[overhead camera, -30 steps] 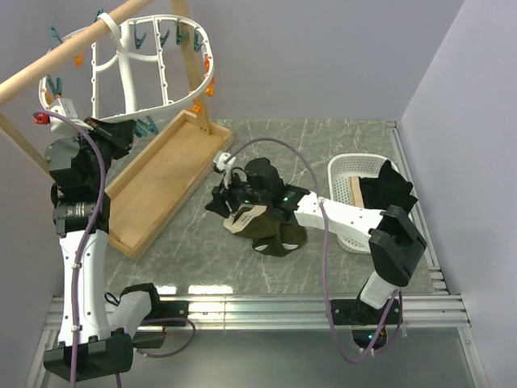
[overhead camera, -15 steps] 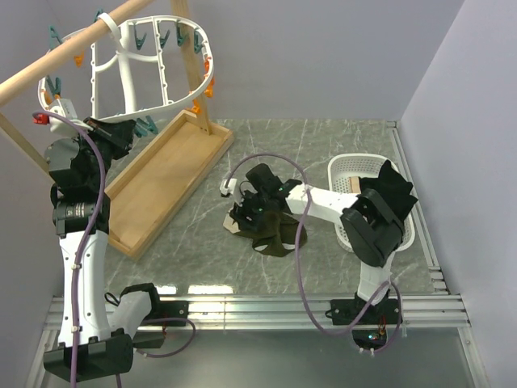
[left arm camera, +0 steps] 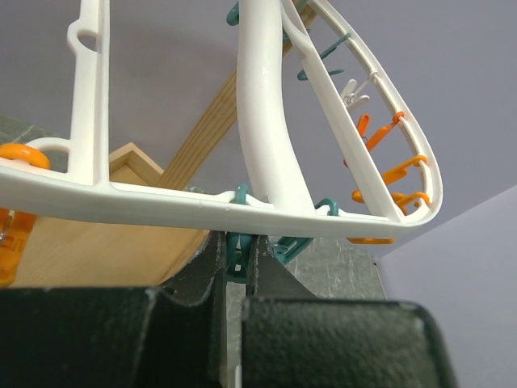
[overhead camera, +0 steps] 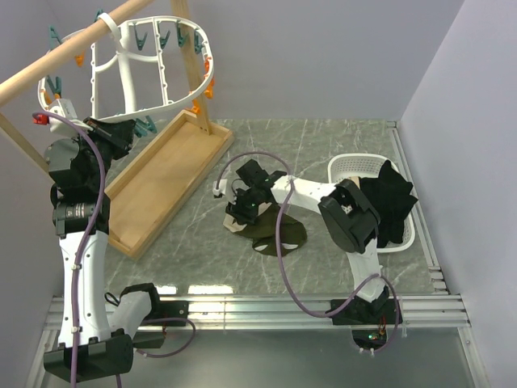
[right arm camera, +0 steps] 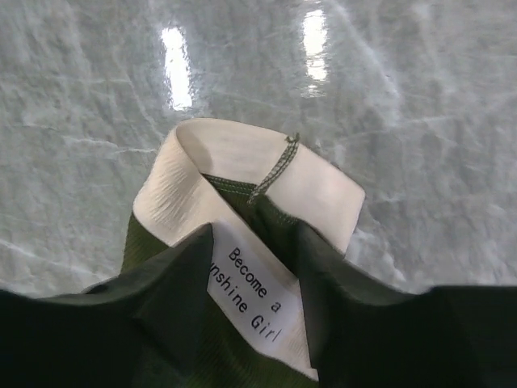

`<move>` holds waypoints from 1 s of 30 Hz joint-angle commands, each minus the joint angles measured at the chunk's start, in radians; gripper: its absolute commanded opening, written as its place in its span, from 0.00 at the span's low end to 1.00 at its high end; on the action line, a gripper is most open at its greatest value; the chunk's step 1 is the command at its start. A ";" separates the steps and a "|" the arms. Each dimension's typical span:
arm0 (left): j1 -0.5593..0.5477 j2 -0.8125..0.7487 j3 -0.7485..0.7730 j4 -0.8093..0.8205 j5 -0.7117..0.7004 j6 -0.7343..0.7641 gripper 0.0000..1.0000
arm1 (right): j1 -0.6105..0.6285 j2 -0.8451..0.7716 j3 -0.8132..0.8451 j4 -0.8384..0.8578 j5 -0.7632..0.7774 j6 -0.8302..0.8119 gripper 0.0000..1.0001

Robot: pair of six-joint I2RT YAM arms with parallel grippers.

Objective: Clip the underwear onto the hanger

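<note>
Wooden stand (overhead camera: 166, 182) left; white basket (overhead camera: 347, 159) right, black garment (overhead camera: 389, 198) inside.

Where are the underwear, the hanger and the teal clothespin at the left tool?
underwear (overhead camera: 293, 234), top view, right part of the olive fabric.
hanger (left arm camera: 262, 137), left wrist view, thick curved white crossbar.
teal clothespin (left arm camera: 235, 263), left wrist view, body just under the rim.

Right arm: I note that the elbow (overhead camera: 349, 214) has swung inward, from the near right corner of the white plastic basket (overhead camera: 343, 164) to its left rim. The black garment (overhead camera: 393, 202) draped over that corner is now uncovered.

Right gripper (overhead camera: 245, 202): it has turned at the wrist and shifted slightly right over the small dark olive-green underwear (overhead camera: 276, 234), whose near edge now lies flatter on the counter.

Purple cable (overhead camera: 279, 257): its loop has moved left and now crosses the underwear.
</note>
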 commanded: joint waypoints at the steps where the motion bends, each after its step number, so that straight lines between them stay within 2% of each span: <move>1: 0.004 -0.007 0.000 0.071 0.004 -0.003 0.00 | 0.013 0.032 0.053 -0.062 -0.011 -0.026 0.46; 3: 0.004 -0.009 0.000 0.068 0.003 0.000 0.00 | 0.013 0.028 0.048 -0.066 -0.019 -0.039 0.31; 5: 0.004 -0.013 0.000 0.065 0.001 0.002 0.00 | 0.013 0.022 0.050 -0.070 -0.026 -0.046 0.22; 6: 0.002 -0.013 0.000 0.063 0.003 0.003 0.00 | 0.013 0.014 0.055 -0.078 -0.039 -0.052 0.12; 9: 0.004 -0.016 -0.004 0.062 0.006 0.006 0.00 | 0.013 -0.018 0.076 -0.070 -0.071 -0.043 0.00; 15: 0.004 -0.024 -0.008 0.045 0.013 0.011 0.00 | 0.015 -0.131 0.098 0.029 -0.163 0.017 0.00; 21: 0.004 -0.030 -0.008 0.034 0.013 0.012 0.00 | 0.015 -0.176 0.173 0.137 -0.279 0.094 0.00; 23: 0.004 -0.029 -0.008 0.031 0.026 0.011 0.00 | 0.013 -0.178 0.232 0.216 -0.360 0.173 0.00; 25: 0.004 -0.026 -0.008 0.026 0.029 0.011 0.00 | 0.013 -0.172 0.263 0.262 -0.370 0.197 0.00; 30: 0.004 -0.026 -0.011 0.022 0.041 0.005 0.00 | 0.010 -0.106 0.378 0.428 -0.448 0.374 0.00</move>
